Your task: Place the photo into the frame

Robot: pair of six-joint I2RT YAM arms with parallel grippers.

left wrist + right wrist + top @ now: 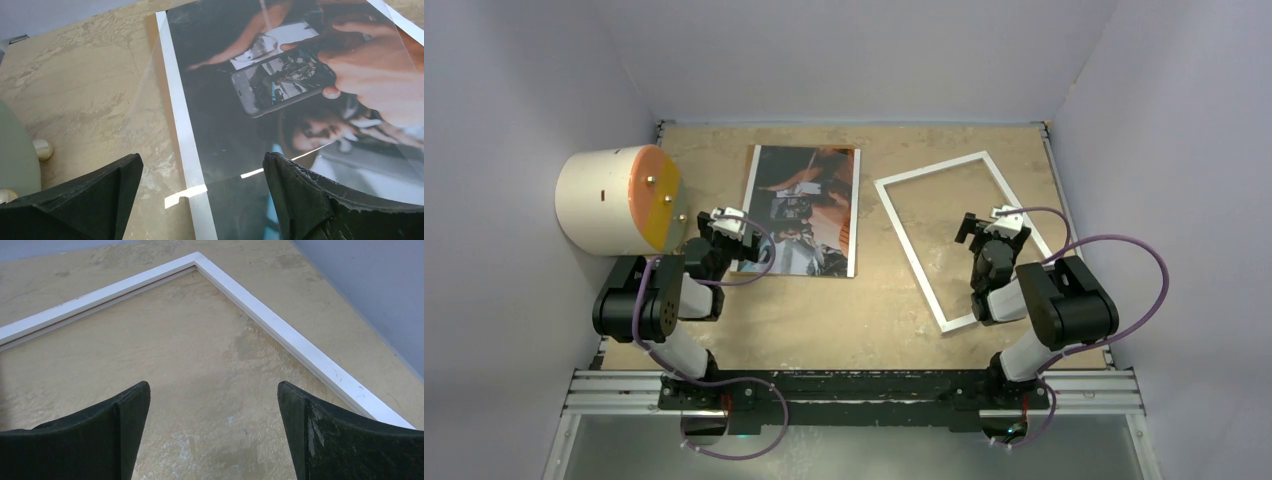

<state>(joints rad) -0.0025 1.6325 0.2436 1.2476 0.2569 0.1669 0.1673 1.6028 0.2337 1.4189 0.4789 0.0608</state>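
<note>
Robot lab test cell
Plain pale walls [864, 50] box in a chipboard bench [824, 320]; two arms [669, 300] are bolted to a metal rail [864, 395] at 6 o'clock.

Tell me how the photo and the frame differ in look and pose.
The photo is a solid dark print with orange tones; the frame is a thin white outline, the table showing through it. The photo lies left, almost straight; the frame lies right, turned more askew. Both are rectangular and lie flat.
</note>
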